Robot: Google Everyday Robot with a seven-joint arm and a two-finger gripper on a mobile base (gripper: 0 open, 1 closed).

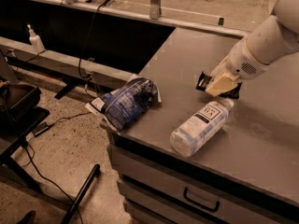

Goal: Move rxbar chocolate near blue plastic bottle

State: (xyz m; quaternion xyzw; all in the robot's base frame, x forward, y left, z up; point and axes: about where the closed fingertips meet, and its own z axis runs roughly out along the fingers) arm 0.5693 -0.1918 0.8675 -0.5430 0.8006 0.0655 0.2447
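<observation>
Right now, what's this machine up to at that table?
A robot arm reaches in from the right, and its gripper is down at the rxbar chocolate, a small bar in a black wrapper that it holds just above the grey table. Just in front of the bar, the blue plastic bottle lies on its side with its white cap close to the bar. A blue-and-white chip bag lies at the table's left edge, partly hanging over it.
</observation>
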